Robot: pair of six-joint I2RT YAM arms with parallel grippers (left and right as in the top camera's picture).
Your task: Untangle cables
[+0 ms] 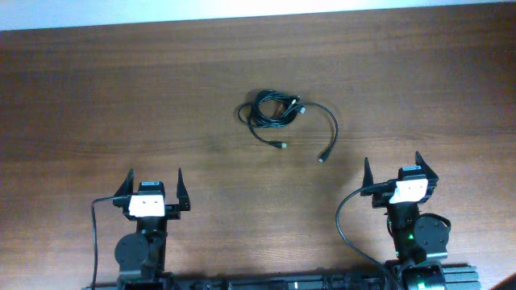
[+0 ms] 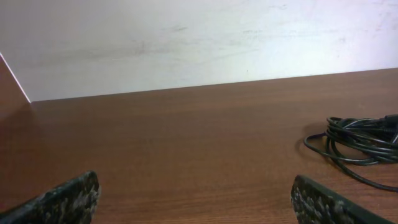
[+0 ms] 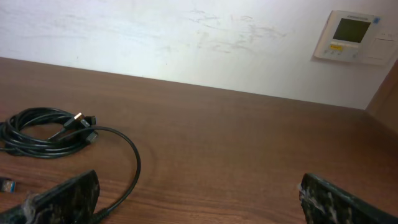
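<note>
Two hands (image 1: 154, 173) (image 1: 393, 159), one cable bundle (image 1: 274, 111), one table (image 1: 121, 97)

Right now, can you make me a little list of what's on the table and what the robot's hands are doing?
table: brown wood
cables: thin and black, coiled in a loose bundle near the middle, with one long end curving out toward the right arm's side
left gripper: open, holding nothing, apart from the cables
right gripper: open, holding nothing, closer to the long end but not touching it
untangling: not started yet
</note>
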